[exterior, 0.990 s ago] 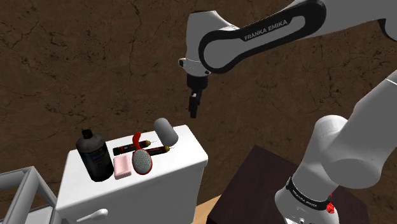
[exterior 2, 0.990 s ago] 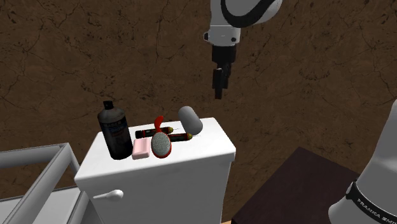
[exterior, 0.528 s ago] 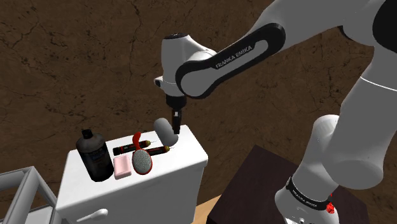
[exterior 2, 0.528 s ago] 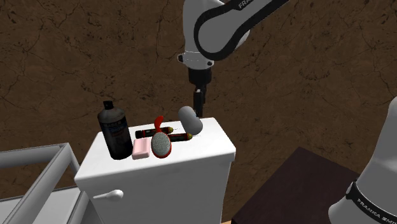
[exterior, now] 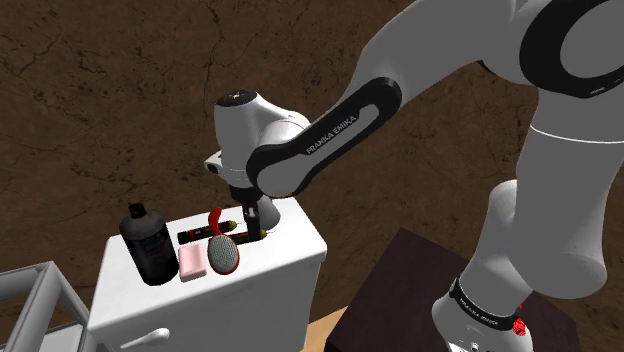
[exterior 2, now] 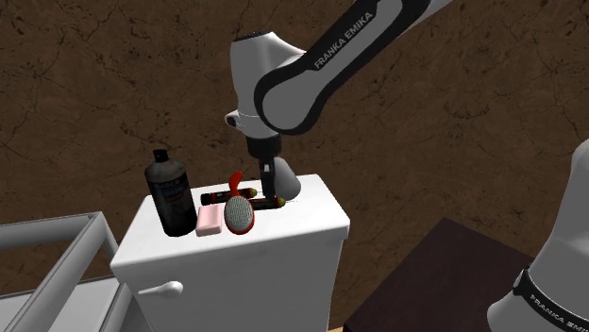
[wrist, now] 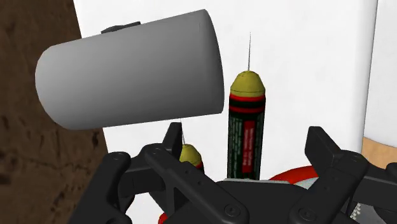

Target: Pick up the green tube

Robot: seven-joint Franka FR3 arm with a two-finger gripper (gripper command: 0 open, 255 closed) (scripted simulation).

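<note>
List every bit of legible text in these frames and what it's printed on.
"FRANKA EMIKA": white lettering on the dark side panel of the white arm's forearm link, readable in both the shoulder and second exterior views.
"FRANKA EMIKA": small print on the black band low on the arm; cut off at the second exterior view's edge.
Label on the black bottle: too blurred to read.
Red label on the dark green tube with a yellow tip: print too small to read.

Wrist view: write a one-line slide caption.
Open black gripper over a grey cylinder and two dark, yellow-tipped tubes on a white surface.

grey tube point(exterior 2: 288, 181) — in full view | red brush point(wrist: 286, 176) — mostly hidden
</note>
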